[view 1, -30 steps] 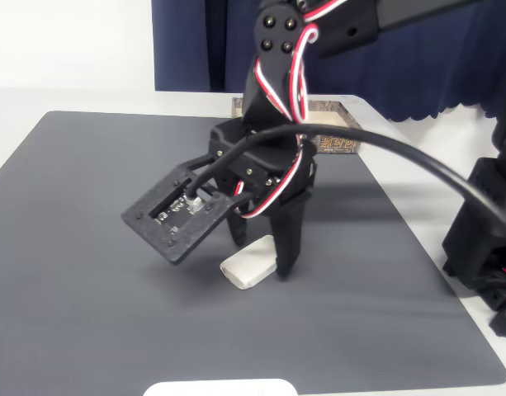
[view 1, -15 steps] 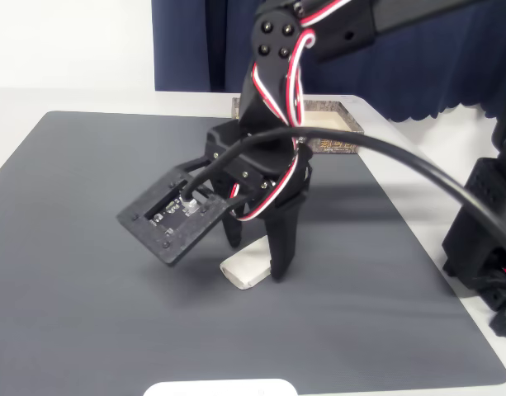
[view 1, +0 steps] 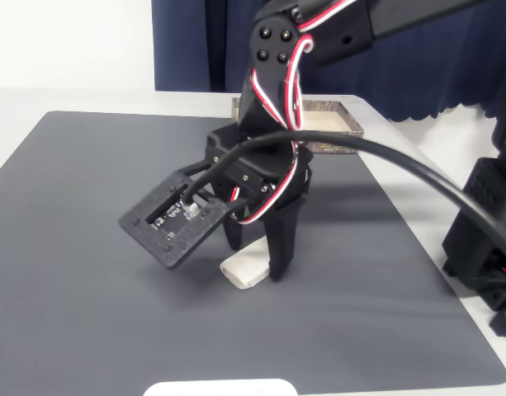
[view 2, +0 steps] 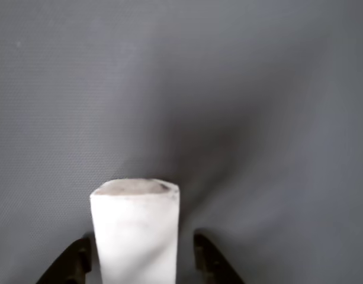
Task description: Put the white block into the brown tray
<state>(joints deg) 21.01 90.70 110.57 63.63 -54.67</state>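
Observation:
The white block (view 1: 246, 270) lies on the dark grey mat (view 1: 87, 272), its left end poking out from between the black fingers. My gripper (view 1: 255, 257) points down over it, jaws closing toward its sides. In the wrist view the white block (view 2: 135, 234) fills the space between the two fingertips (view 2: 212, 263), one to each side, with my gripper (view 2: 143, 266) not yet shut on it; the block's lower face still seems to rest on the mat. The brown tray (view 1: 345, 125) sits at the back edge of the mat, behind the arm, which partly hides it.
A thick black cable (view 1: 418, 177) arcs across the right side. Black robot parts (view 1: 488, 239) stand off the mat at the right. A white object (view 1: 219, 388) shows at the front edge. A dark blue curtain (view 1: 195, 41) hangs behind.
The fingers have narrowed toward the block since a second ago, the right one moving left. The block has not shifted with them. The arm has barely moved in the last half second.

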